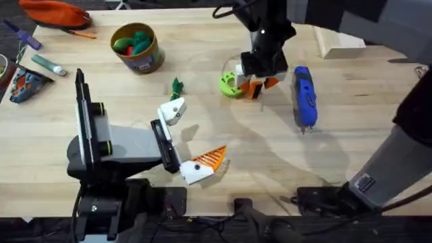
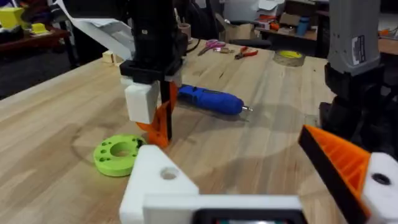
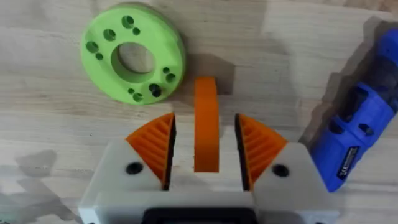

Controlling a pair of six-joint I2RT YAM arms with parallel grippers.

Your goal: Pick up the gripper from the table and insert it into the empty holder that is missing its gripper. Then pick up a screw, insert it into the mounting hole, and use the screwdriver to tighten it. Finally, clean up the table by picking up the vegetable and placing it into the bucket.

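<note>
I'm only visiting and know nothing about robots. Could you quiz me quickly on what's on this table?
1. True or false: the screwdriver lies on the table, outside the bucket.
2. What stands between the right fingers? A the orange gripper; B the vegetable; C a screw.
3. What colour is the disc beside those fingers?
Key: 1 true; 2 A; 3 green.

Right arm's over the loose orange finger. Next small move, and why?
Probably shut the right gripper on the gripper. In the right wrist view the orange piece stands edge-up between the open orange pads, gaps both sides, on the table beside the green disc. The left arm's holder has only one finger.
</note>
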